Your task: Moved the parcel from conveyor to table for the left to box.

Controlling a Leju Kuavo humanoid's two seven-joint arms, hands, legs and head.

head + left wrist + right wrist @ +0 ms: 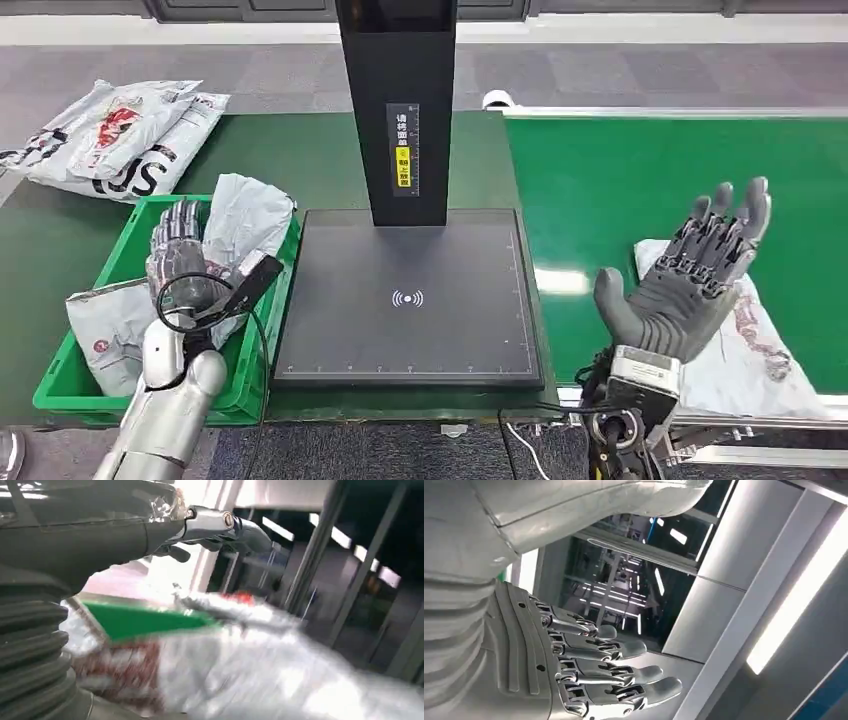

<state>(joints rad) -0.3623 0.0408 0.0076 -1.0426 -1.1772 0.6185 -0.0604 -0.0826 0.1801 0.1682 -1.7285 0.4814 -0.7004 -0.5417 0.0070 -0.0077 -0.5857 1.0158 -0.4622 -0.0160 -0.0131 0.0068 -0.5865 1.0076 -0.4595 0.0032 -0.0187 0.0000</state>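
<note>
A white parcel (765, 360) with red print lies on the green conveyor (640, 170), at its near right. My right hand (690, 280) is raised just above the parcel's left end, fingers spread and holding nothing; the right wrist view shows the same spread fingers (614, 675). My left hand (178, 250) hovers over the green box (118, 250) at the left, fingers stretched out above a crumpled grey parcel (245, 215) inside it. The blurred left wrist view shows this hand (75, 530) with nothing in it, over the silvery parcel (280, 670) and the box rim (145, 620).
A black scanning pad (410, 330) with a tall black column (395, 100) stands between box and conveyor. A second parcel (105, 325) hangs over the box's near left rim. A pile of parcels (120, 135) lies at the table's back left.
</note>
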